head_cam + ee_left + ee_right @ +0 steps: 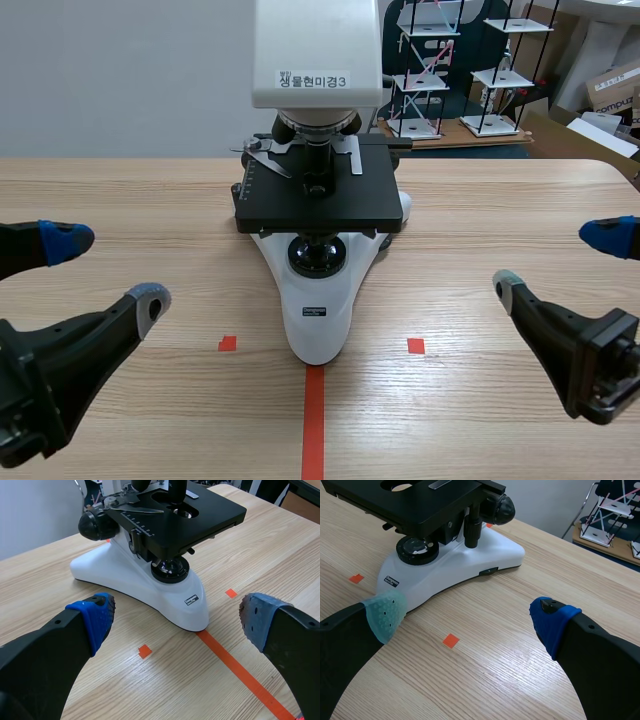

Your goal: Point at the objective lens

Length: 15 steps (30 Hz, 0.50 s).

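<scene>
A white microscope with a black stage stands at the table's middle. Its dark objective lens hangs under the white head, just above the stage; the left wrist view shows the objective lens over the stage hole. My left gripper stands open low at the left, well short of the microscope base. My right gripper stands open at the right, also apart from the base. Both hold nothing. The right wrist view does not show the lens.
Orange-red tape marks lie in front of the microscope. Behind the table at the right stand white rack models and cardboard boxes. Bare wooden table lies on either side of the microscope.
</scene>
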Each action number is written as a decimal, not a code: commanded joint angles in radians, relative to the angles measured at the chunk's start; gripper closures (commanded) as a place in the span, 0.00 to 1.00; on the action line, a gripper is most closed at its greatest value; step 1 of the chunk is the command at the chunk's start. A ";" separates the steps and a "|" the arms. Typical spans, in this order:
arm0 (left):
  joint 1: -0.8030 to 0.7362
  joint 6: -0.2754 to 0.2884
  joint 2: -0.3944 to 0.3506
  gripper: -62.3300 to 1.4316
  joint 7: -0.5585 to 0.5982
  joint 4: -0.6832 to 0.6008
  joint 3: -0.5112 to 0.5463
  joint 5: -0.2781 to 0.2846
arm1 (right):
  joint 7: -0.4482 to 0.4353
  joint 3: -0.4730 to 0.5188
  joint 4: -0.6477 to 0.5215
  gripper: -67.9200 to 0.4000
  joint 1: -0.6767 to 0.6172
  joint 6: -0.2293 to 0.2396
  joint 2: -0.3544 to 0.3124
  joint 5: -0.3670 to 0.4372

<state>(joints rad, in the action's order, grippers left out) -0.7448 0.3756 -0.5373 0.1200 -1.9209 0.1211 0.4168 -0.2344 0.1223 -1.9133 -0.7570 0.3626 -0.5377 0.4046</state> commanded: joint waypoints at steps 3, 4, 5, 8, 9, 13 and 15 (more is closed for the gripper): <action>0.000 0.002 0.005 0.15 0.013 -0.006 -0.001 0.010 | -0.015 0.001 -0.012 0.21 0.009 0.000 -0.002 0.006; 0.000 0.002 0.005 0.15 0.014 -0.006 -0.001 0.010 | -0.015 0.001 -0.012 0.21 0.009 0.000 -0.002 0.006; 0.000 0.002 0.005 0.15 0.014 -0.006 -0.001 0.010 | -0.015 0.001 -0.012 0.21 0.009 0.000 -0.002 0.006; 0.000 0.002 0.005 0.16 0.018 -0.006 -0.001 0.010 | -0.015 0.001 -0.012 0.21 0.009 0.000 -0.002 0.006; 0.000 0.002 0.005 0.16 0.018 -0.006 -0.001 0.010 | -0.015 0.001 -0.012 0.21 0.009 0.000 -0.002 0.006; 0.000 0.002 0.005 0.39 0.018 -0.006 -0.003 0.010 | -0.015 0.001 -0.012 0.21 0.009 0.000 -0.002 0.006; 0.000 0.002 0.005 0.52 0.028 -0.006 -0.010 0.010 | -0.015 0.001 -0.012 0.21 0.009 0.000 -0.002 0.006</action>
<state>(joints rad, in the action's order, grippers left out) -0.7452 0.3756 -0.5373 0.1246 -1.9209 0.1207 0.4171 -0.2344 0.1223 -1.9133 -0.7570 0.3626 -0.5377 0.4046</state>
